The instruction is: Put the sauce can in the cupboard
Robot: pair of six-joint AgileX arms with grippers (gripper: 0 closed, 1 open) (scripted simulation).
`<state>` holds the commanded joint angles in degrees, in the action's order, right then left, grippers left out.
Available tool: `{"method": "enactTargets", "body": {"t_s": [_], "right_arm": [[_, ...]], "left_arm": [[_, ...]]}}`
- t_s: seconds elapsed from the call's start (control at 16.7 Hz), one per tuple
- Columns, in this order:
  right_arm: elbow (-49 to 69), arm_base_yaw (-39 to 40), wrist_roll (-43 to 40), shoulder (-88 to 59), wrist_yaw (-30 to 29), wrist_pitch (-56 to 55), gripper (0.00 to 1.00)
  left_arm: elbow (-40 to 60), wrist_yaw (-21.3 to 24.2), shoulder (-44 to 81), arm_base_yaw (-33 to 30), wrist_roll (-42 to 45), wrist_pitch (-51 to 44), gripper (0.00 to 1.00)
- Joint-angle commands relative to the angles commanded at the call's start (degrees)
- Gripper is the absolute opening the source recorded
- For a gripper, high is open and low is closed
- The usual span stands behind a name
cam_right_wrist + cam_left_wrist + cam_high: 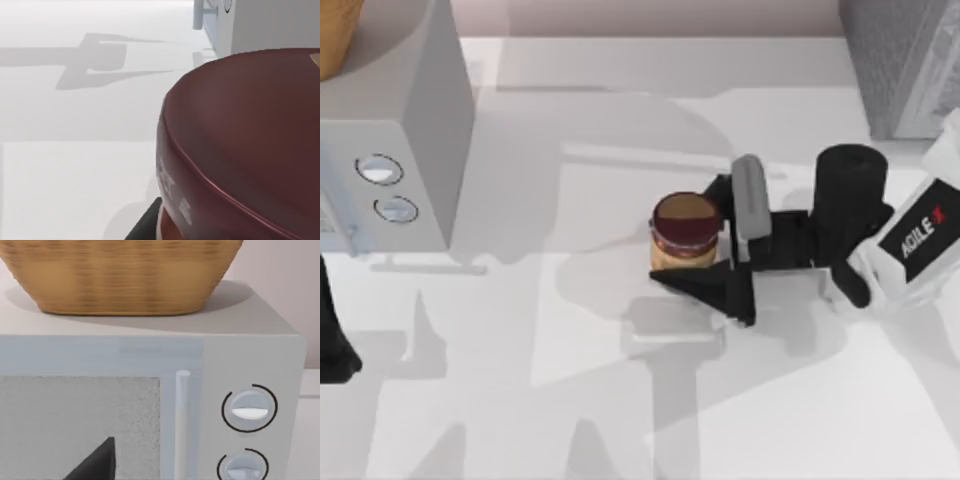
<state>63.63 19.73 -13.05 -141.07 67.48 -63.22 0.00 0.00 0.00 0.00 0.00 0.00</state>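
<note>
The sauce can (685, 232) stands upright on the white table near the middle, with a dark maroon round top and an orange-yellow label. My right gripper (688, 238) reaches in from the right and is shut on the can, one finger against each side. In the right wrist view the can's maroon top (250, 145) looms very close. The cupboard (895, 60), a dark grey speckled unit with a lighter ribbed panel, stands at the back right, behind my right arm. My left arm (332, 340) is parked at the left edge, and a dark part of my left gripper (95, 464) faces the microwave.
A pale grey microwave (400, 140) with two round dials stands at the back left, and a wicker basket (120, 275) sits on top of it. The white table (570, 400) stretches in front of the can.
</note>
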Motion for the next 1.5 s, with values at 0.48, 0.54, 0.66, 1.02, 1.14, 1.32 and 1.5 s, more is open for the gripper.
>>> {"method": "enactTargets", "body": {"t_s": [0.48, 0.54, 0.66, 1.02, 1.14, 1.32, 1.5], "right_arm": [[0.85, -0.14, 0.11, 11.41, 0.09, 11.68, 0.0], [1.02, -0.21, 0.25, 14.19, 0.11, 14.77, 0.0], [1.39, -0.21, 0.44, 19.53, 0.23, 20.68, 0.0], [1.77, -0.14, 0.54, 25.67, 0.33, 26.94, 0.0], [1.65, -0.15, 0.62, 25.51, 0.36, 26.77, 0.0], [0.71, -0.27, 0.8, 27.26, -0.51, 27.24, 0.0], [-3.28, -1.26, 1.77, 34.44, -4.48, 29.41, 0.0]], "left_arm": [[0.0, 0.0, 0.0, 0.0, 0.0, 0.0, 1.0], [0.0, 0.0, 0.0, 0.0, 0.0, 0.0, 1.0], [0.0, 0.0, 0.0, 0.0, 0.0, 0.0, 1.0], [0.0, 0.0, 0.0, 0.0, 0.0, 0.0, 1.0], [0.0, 0.0, 0.0, 0.0, 0.0, 0.0, 1.0], [0.0, 0.0, 0.0, 0.0, 0.0, 0.0, 1.0], [0.0, 0.0, 0.0, 0.0, 0.0, 0.0, 1.0]]}}
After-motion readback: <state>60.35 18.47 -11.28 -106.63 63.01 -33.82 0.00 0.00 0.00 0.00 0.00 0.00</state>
